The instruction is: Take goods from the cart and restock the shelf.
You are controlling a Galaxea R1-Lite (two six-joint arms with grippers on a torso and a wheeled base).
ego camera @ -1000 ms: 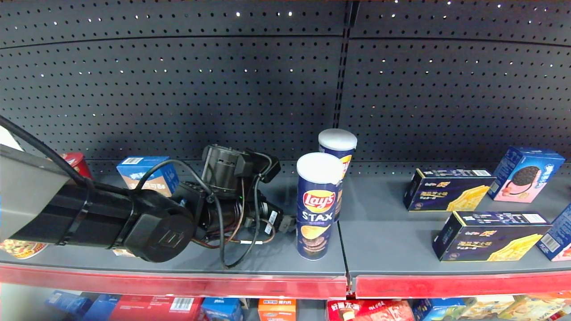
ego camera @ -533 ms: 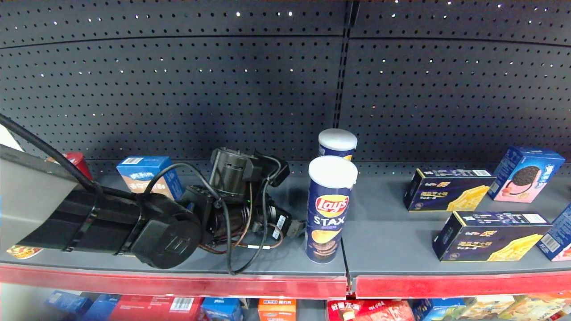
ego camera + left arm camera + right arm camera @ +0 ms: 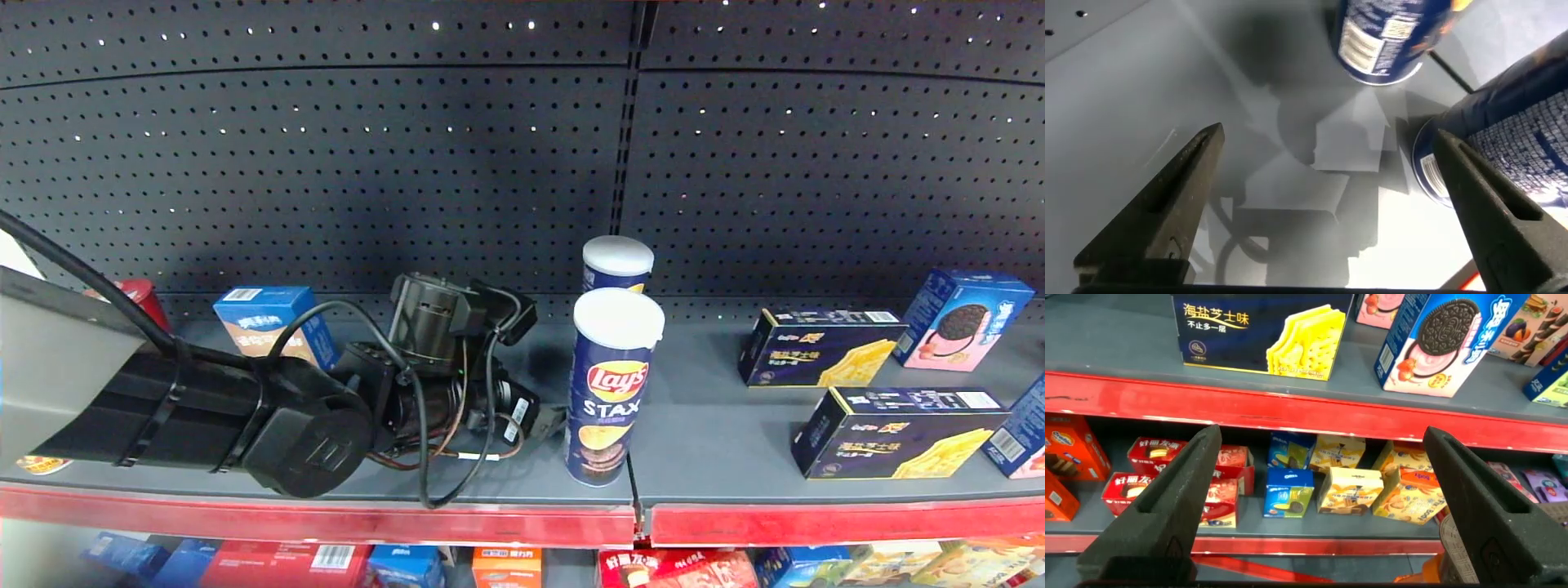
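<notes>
The grey shelf (image 3: pixel 718 441) under the pegboard (image 3: pixel 326 163) spans the middle of the frame. You see the chip can (image 3: pixel 612 384) upright near the shelf's front edge at centre frame, just before a second can (image 3: pixel 618 263). Your left jaws stand wide just left of the chip can, holding nothing. Your right jaws gape wide too, facing a biscuit box (image 3: pixel 1259 331).

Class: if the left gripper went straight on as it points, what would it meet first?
Probably the front chips can, standing just past the open left gripper. The wrist view puts it beside one finger, not centred, so depth is unclear.
</notes>
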